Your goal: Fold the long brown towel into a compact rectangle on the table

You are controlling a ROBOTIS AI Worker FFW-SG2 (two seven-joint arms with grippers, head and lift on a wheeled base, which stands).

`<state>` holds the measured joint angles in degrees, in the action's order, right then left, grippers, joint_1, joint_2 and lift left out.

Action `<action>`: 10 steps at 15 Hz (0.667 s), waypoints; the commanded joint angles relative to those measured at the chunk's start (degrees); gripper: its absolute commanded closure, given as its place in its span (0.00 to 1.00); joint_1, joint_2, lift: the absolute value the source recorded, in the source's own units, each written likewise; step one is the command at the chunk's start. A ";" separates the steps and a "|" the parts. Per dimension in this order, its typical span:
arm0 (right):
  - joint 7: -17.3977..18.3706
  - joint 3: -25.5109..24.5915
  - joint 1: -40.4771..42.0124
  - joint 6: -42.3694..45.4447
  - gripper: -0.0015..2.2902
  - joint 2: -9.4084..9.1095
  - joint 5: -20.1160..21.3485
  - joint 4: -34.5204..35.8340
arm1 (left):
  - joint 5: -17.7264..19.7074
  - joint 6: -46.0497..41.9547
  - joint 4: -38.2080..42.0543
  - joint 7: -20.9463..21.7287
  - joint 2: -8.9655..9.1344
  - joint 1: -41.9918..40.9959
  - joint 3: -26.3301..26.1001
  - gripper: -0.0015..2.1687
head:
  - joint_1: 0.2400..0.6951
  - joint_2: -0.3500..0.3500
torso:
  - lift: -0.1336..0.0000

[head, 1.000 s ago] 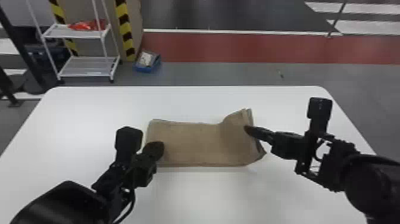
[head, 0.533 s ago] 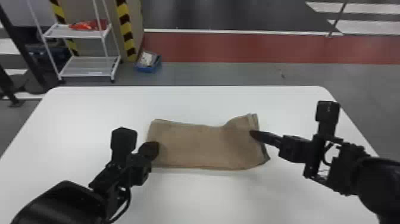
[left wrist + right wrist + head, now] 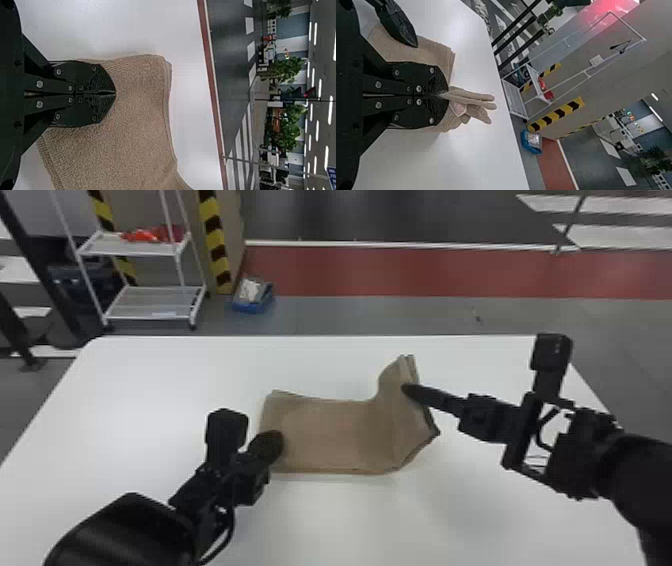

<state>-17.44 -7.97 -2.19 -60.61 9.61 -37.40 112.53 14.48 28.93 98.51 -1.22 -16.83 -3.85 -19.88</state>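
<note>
In the head view, the brown towel lies folded into layers at the middle of the white desk, its right-hand end lifted and bent. The right claw, right of centre, is clamped on the layers at that end, their edges poking out past its fingertips, while the left claw, left of centre, has its fingers together over the towel's left-hand end.

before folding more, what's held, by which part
Brown cloth towel, by its right end, in the right gripper; whether the left gripper pinches it is unclear.
</note>
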 commanded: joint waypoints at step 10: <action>1.71 7.62 -1.50 0.53 0.53 -3.54 1.36 -1.78 | 1.51 0.91 2.56 -0.98 0.83 -1.42 -4.03 0.85 | 1.00 0.50 | 0.08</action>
<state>-15.91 -1.34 -4.05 -60.25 6.51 -36.62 111.26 15.90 29.83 100.60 -2.13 -16.31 -5.05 -23.82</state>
